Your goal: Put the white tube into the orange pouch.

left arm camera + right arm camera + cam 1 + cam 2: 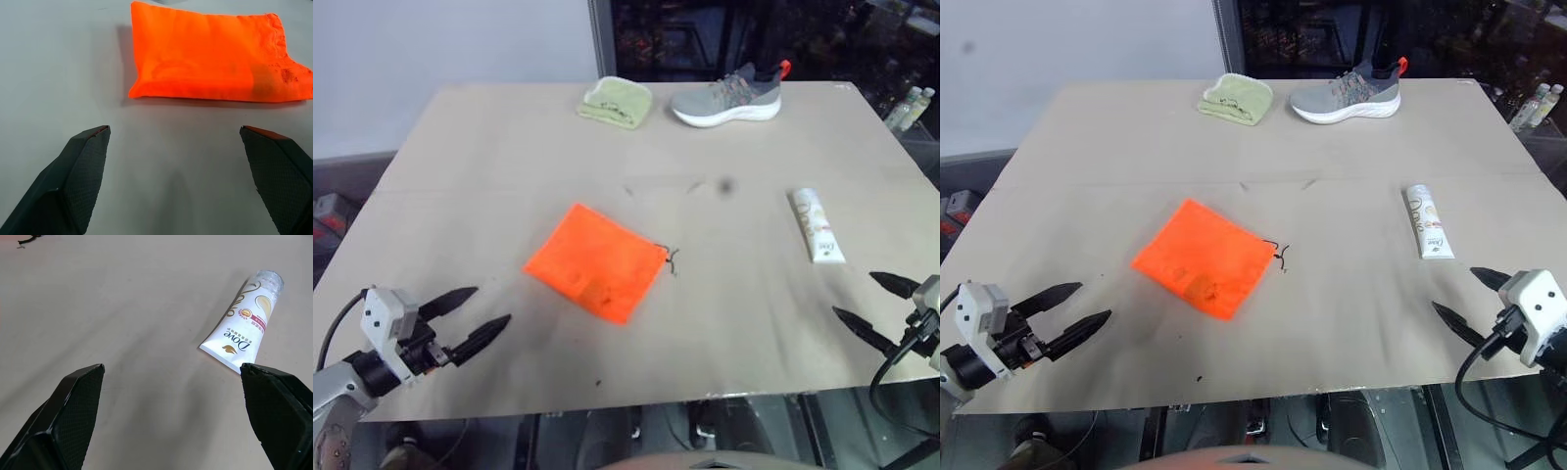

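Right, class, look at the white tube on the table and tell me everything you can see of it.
The white tube is a slim, soft-looking plastic squeeze tube, white-cream with tan-gold swirls, a small red label and the printed word Dove. One end is a flat crimp, the other a clear ribbed cap. It lies flat and alone on the beige table, on the robot's right, cap toward the far edge. Nothing touches it; the right claw hovers open just short of its crimped end.

Bright even overhead light, soft shadows, pics sharp, bg dark.
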